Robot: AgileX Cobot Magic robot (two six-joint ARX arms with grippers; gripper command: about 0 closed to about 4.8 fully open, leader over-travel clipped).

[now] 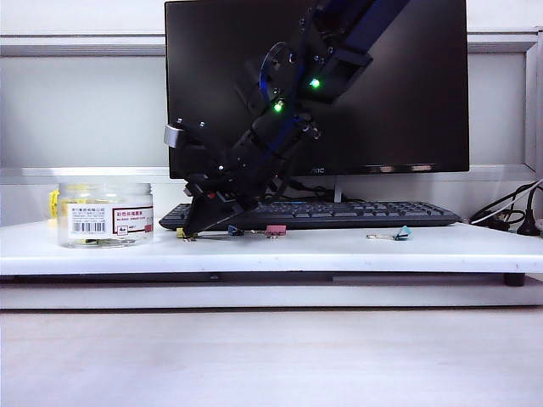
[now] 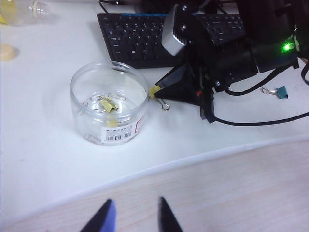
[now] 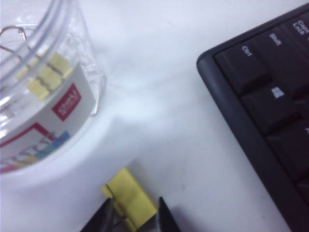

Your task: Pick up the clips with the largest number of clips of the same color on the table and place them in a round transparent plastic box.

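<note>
Exterior view. Jar (image 1: 105,214), clear plastic, at the left of the white table (image 1: 339,254); yellow clips show faintly inside. Right gripper (image 1: 197,227) is down at table level just right of the jar, in front of the keyboard (image 1: 339,212). A pink clip (image 1: 275,230) sits centre, a teal clip (image 1: 402,232) further right.

Left wrist view. Left gripper (image 2: 135,217) at the bottom edge, fingers apart, holding nothing, well away from the jar. One yellow clip (image 2: 155,92) lies at the right gripper's tip, just beside the jar.

Right wrist view. Right fingers (image 3: 164,212) sit on either side of the yellow clip's body at the bottom centre; whether they are fully clamped cannot be told. Judged light, stiff, smooth painted steel; best held across the flat body, not the thin wire handles.
</note>
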